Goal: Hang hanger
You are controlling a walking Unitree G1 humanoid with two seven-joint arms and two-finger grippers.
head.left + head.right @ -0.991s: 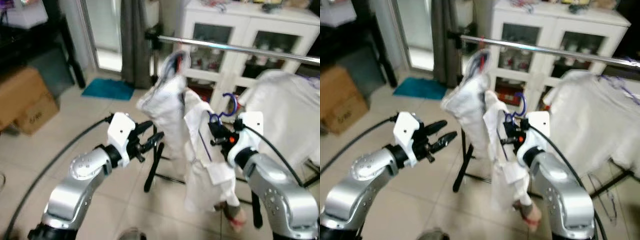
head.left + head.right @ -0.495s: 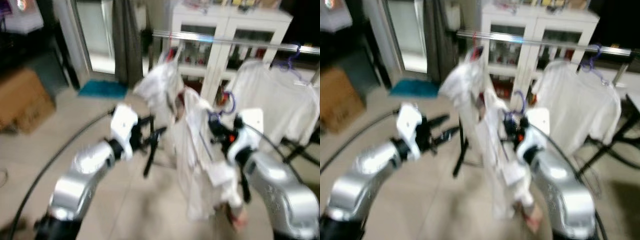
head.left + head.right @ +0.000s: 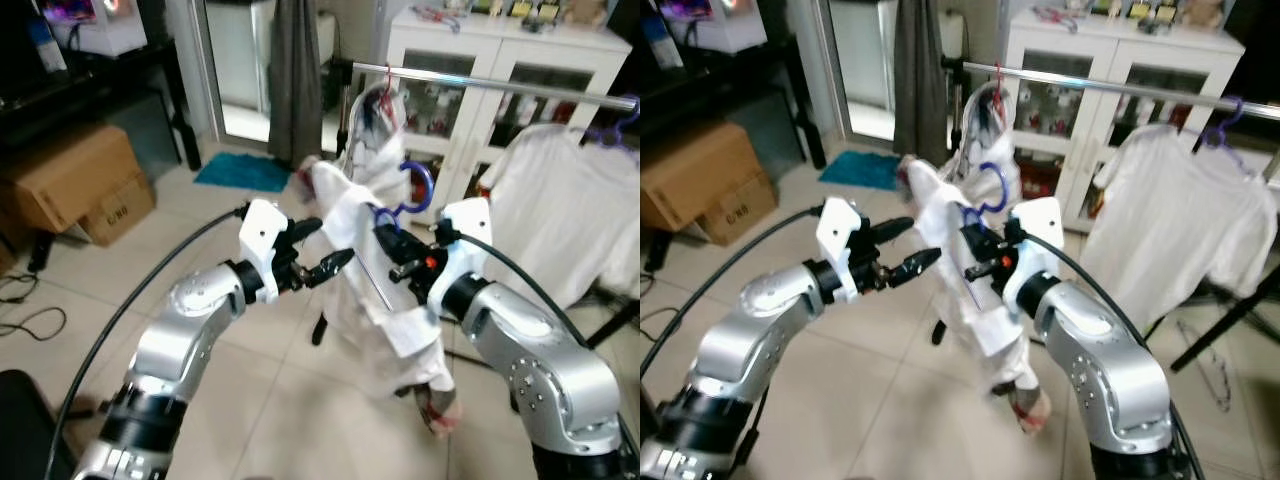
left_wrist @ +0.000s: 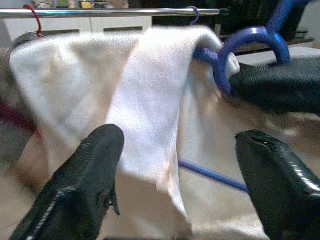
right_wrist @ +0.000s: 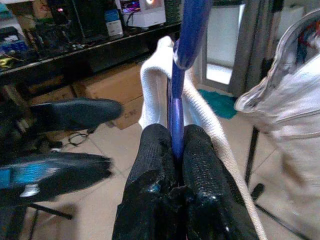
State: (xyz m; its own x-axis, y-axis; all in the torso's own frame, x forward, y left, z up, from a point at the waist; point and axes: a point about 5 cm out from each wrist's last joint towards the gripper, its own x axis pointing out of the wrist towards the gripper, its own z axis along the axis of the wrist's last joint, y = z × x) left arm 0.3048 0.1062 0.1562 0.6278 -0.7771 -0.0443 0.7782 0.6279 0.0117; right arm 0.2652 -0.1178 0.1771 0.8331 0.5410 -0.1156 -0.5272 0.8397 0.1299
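The left gripper (image 3: pixel 325 248) hovers with fingers (image 4: pixel 80 185) spread, just beside the white garment (image 3: pixel 385 300). That garment drapes a blue hanger (image 3: pixel 405 195), clamped between the right gripper's (image 5: pixel 170 150) closed fingers. The head views show the chrome rail (image 3: pixel 480 82) above and beyond; the right wrist view shows cardboard boxes (image 5: pixel 117 87) behind.

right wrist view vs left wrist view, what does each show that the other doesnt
Only the right wrist view shows the right gripper pinching the blue plastic hanger, and brown cardboard boxes. Only the left wrist view shows the metal clothes rail and a red hook. Both show the white garment draped on the hanger, and the open left gripper.
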